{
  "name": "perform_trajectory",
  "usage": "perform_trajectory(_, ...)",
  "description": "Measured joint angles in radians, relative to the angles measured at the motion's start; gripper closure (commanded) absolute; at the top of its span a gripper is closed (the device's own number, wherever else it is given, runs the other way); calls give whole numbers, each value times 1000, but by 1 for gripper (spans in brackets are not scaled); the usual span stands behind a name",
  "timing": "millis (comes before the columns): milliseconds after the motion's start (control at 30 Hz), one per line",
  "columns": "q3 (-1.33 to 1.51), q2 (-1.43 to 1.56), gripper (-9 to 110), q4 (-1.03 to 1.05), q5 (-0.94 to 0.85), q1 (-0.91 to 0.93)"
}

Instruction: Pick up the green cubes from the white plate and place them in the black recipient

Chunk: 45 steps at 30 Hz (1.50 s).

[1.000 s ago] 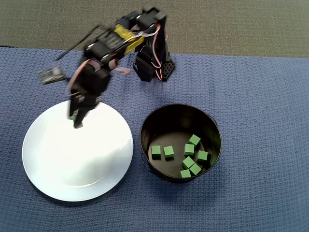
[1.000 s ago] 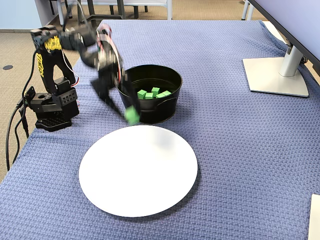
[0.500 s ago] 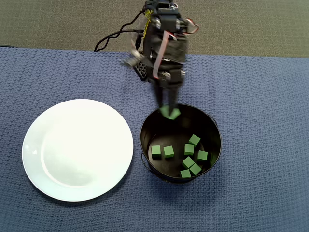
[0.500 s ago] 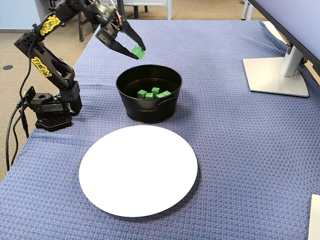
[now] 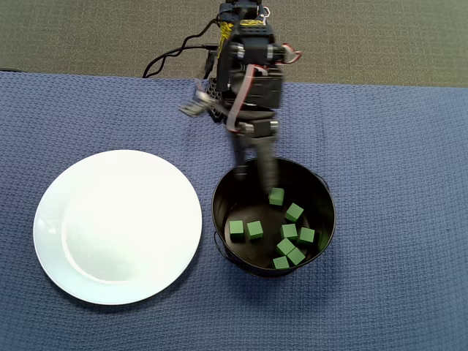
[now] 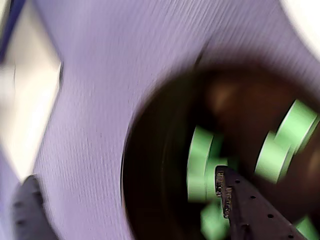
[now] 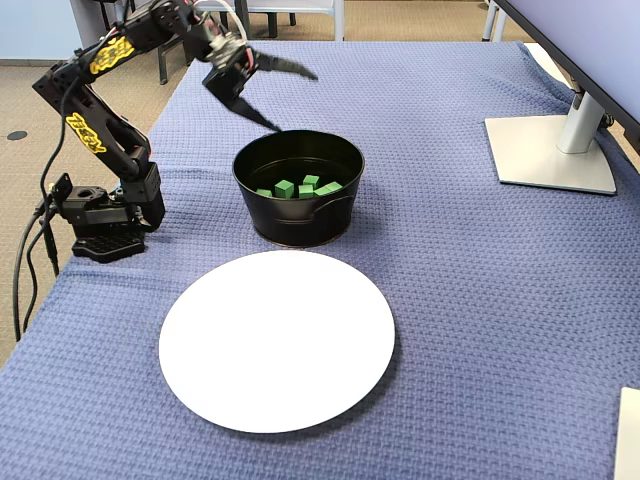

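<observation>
My gripper [image 7: 297,101] hangs open over the far rim of the black recipient [image 7: 295,215], nothing between its fingers. In the overhead view the gripper [image 5: 256,175] reaches over the recipient's [image 5: 215,213] top edge. Several green cubes [image 5: 254,229] lie on its floor, and one cube [image 5: 276,196] sits just below the fingertips. The fixed view shows the green cubes [image 7: 285,188] inside too. The white plate [image 5: 117,227] lies bare left of the recipient; in the fixed view the plate [image 7: 277,340] is in front of it. The blurred wrist view shows the open gripper [image 6: 124,175], the dark recipient [image 6: 160,150] and green cubes [image 6: 200,160].
The arm's base [image 7: 100,215] stands at the blue cloth's left edge in the fixed view, with cables trailing off the table. A monitor stand [image 7: 550,150] sits at the right. Bare blue cloth [image 5: 395,183] lies right of the recipient.
The gripper carried a green cube from the plate over to the recipient, then opened. The cube has left the fingers and now lies inside the recipient.
</observation>
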Motion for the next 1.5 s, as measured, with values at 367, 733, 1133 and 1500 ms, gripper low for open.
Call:
perform_trajectory(367,353,104,102,-189,38,390)
perform_trajectory(733,784,480,102,-104,282,341)
perform_trajectory(1133,956,798,102,74,359,129)
perform_trajectory(1500,979,882,102,114,359,112)
